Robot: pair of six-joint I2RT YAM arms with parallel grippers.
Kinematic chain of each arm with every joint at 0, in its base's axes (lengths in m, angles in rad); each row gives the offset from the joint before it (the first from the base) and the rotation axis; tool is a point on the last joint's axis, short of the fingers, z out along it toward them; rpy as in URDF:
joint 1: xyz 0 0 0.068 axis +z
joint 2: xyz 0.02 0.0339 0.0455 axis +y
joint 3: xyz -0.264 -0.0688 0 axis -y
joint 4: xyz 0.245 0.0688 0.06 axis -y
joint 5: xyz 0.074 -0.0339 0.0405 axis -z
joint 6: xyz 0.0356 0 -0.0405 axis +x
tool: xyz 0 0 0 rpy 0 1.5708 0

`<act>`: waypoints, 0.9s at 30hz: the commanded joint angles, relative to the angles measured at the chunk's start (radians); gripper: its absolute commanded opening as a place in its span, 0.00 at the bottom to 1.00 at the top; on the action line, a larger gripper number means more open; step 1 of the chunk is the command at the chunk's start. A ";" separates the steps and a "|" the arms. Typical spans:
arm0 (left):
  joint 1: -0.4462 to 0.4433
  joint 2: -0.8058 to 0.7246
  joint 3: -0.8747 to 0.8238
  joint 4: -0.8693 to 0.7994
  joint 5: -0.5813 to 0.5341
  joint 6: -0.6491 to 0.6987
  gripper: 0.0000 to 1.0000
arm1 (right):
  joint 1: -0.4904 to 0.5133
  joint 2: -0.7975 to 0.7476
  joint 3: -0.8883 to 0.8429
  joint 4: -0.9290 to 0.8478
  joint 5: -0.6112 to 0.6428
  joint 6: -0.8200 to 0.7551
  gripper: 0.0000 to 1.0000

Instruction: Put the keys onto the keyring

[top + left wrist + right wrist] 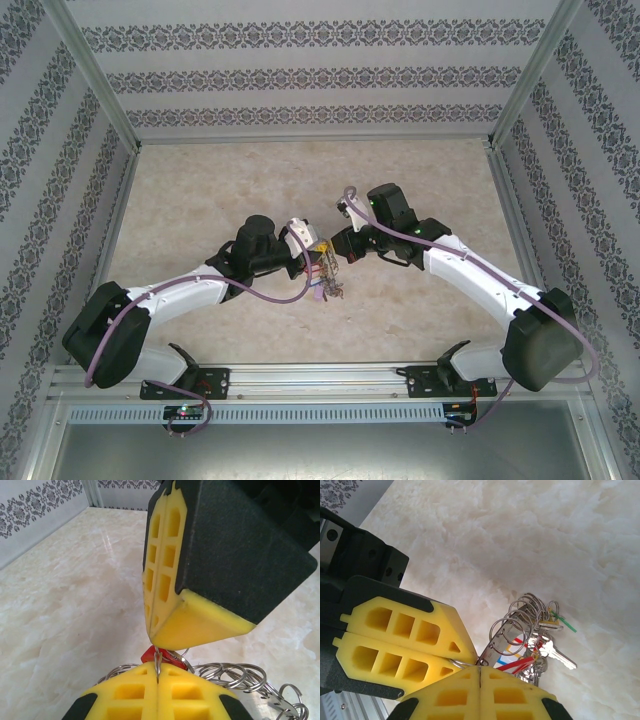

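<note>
Yellow pads (125, 696) of the left tool (157, 676) sit at the bottom of the left wrist view. They are pressed together on a thin loop of the keyring (230, 676), and the wire stands up out of their seam. Straight above, the right tool (154, 641) points down with its own pads pressed together too. Its tip meets that same wire, but I cannot tell whether it actually bites it. A red tag (149, 655) peeks out just behind the two tips. More split rings fan out to the right of the left tool, over the marble-look table (65, 610).

From the right wrist, the two tools meet tip to tip. The bunch spreads just beyond them: a grey band strung with rings, with a silver key (561, 656) and a green tag (566, 624) on its far side.

From overhead, both arms reach in to mid-table with the tools touching. The bunch lies just on the base side of their tips.
</note>
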 commanded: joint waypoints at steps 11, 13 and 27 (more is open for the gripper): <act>-0.005 -0.008 0.015 -0.029 0.000 0.012 0.03 | 0.014 -0.019 0.025 0.006 0.022 -0.030 0.00; -0.004 -0.008 0.015 -0.029 0.000 0.010 0.03 | 0.015 -0.022 0.024 0.005 0.024 -0.037 0.00; -0.004 -0.014 0.035 -0.069 -0.003 0.005 0.03 | 0.019 -0.038 0.017 0.006 0.021 -0.058 0.00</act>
